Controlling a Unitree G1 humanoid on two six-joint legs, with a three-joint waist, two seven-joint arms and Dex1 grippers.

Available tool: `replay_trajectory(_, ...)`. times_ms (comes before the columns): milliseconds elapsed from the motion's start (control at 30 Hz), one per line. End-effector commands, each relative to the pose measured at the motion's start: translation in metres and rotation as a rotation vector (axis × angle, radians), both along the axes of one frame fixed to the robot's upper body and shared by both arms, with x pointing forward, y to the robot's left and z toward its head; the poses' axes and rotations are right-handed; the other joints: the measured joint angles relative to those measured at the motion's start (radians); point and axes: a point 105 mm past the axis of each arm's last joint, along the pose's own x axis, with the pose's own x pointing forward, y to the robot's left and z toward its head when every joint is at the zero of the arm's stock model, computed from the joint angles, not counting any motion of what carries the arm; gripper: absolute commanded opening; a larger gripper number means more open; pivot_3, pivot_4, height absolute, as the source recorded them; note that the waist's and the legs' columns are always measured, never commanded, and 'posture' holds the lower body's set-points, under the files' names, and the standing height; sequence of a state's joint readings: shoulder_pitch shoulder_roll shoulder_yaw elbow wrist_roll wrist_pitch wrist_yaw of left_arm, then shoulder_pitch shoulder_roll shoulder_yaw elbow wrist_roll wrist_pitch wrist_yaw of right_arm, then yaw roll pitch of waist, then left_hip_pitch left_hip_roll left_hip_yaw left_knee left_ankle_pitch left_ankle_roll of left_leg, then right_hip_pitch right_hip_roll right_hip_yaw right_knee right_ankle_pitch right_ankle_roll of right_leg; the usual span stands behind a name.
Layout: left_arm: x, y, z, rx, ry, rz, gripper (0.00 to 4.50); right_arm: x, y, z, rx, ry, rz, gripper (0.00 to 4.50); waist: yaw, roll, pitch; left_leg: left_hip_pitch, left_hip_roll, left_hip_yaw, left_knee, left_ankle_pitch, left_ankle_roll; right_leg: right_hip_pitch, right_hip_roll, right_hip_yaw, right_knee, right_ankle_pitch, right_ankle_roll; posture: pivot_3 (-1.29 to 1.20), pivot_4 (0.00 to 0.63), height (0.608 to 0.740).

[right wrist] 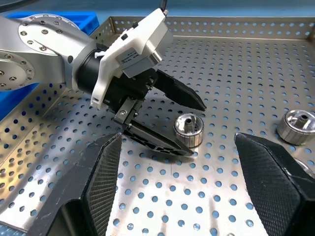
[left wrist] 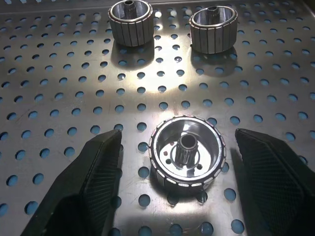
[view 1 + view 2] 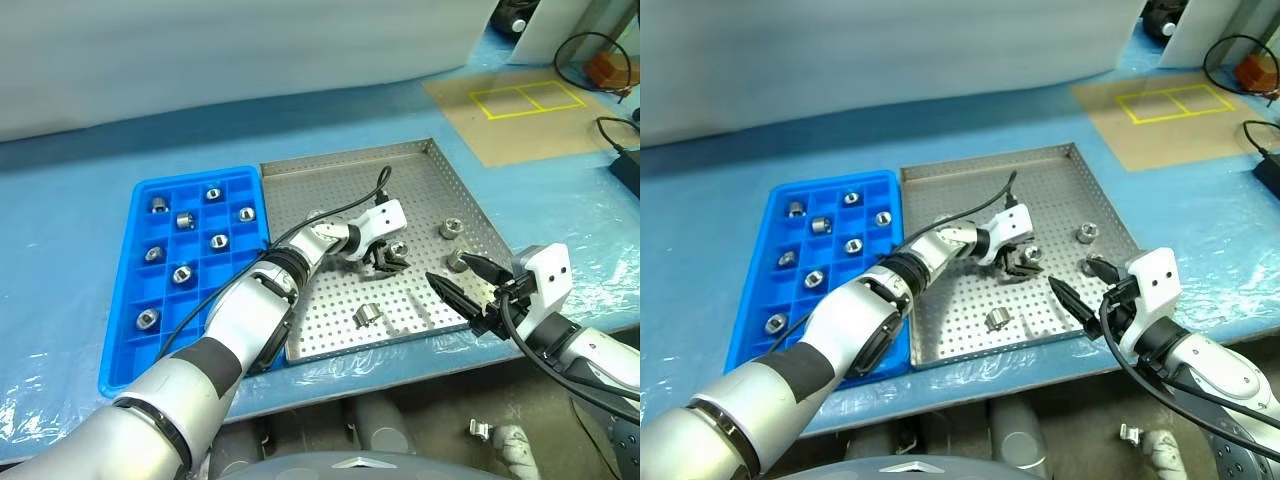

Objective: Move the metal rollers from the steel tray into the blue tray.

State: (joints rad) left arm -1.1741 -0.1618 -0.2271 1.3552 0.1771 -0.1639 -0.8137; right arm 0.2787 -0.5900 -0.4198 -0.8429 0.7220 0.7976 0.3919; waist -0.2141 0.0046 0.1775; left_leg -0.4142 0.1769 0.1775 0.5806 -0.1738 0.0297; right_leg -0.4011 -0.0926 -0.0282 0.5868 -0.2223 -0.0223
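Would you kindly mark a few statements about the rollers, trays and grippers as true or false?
1. The left gripper stands open around a metal roller on the steel tray. True.
2. The blue tray holds no rollers. False: several of its compartments hold one roller each.
3. The right gripper grips a roller. False: it is open and holds nothing.
4. One roller in the steel tray lies on its side. True.
5. The blue tray sits on the robot's right of the steel tray. False: it sits on the left.
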Motion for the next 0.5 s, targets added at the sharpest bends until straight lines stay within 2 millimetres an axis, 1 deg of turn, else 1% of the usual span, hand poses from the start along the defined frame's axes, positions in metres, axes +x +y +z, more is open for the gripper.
replay_trajectory(33,-0.025,-0.034,-0.009,-0.049,0.057,-0.034,3.91,-0.004,0.005,0.011,-0.011,-0.055,0.012,3.75,-0.012,0.000,0.000,0.000,-0.001,0.000,0.001,0.000,0.001,0.000,-0.001,0.000,0.000,0.000,0.000,-0.78,0.150,0.740)
replay_trajectory(200,-0.026,-0.031,-0.019,-0.021,0.069,-0.015,3.91,-0.005,0.004,0.012,-0.014,-0.057,0.006,3.75,-0.042,0.000,0.000,-0.001,-0.004,-0.001,0.001,-0.002,0.003,0.003,-0.004,0.000,-0.003,0.000,0.001,-0.79,0.150,0.740)
replay_trajectory(233,-0.025,-0.029,-0.021,-0.016,0.063,-0.004,3.52,-0.005,0.004,0.011,-0.013,-0.057,0.005,3.75,-0.047,0.000,0.000,-0.001,-0.005,-0.001,0.001,-0.002,0.003,0.004,-0.004,-0.001,-0.004,0.000,0.001,-0.78,0.150,0.740)
replay_trajectory(267,-0.024,-0.028,-0.021,-0.015,0.065,0.004,3.34,-0.004,0.004,0.011,-0.013,-0.056,0.004,3.75,-0.050,0.000,0.000,-0.001,-0.005,-0.001,0.002,-0.002,0.004,0.005,-0.005,-0.001,-0.004,0.000,0.001,-0.78,0.150,0.740)
replay_trajectory(367,-0.023,-0.028,-0.021,-0.016,0.069,0.010,2.44,-0.003,0.005,0.011,-0.011,-0.057,0.005,3.75,-0.059,0.000,0.000,0.000,-0.005,-0.002,0.002,-0.003,0.005,0.006,-0.005,-0.002,-0.006,0.000,0.002,-0.78,0.150,0.740)
replay_trajectory(500,-0.026,-0.027,-0.020,-0.027,0.091,-0.024,2.44,-0.001,0.006,0.011,-0.011,-0.058,0.009,3.75,-0.074,0.000,0.000,0.000,-0.006,-0.003,0.002,-0.003,0.005,0.009,-0.006,-0.005,-0.008,0.000,0.003,-0.77,0.150,0.740)
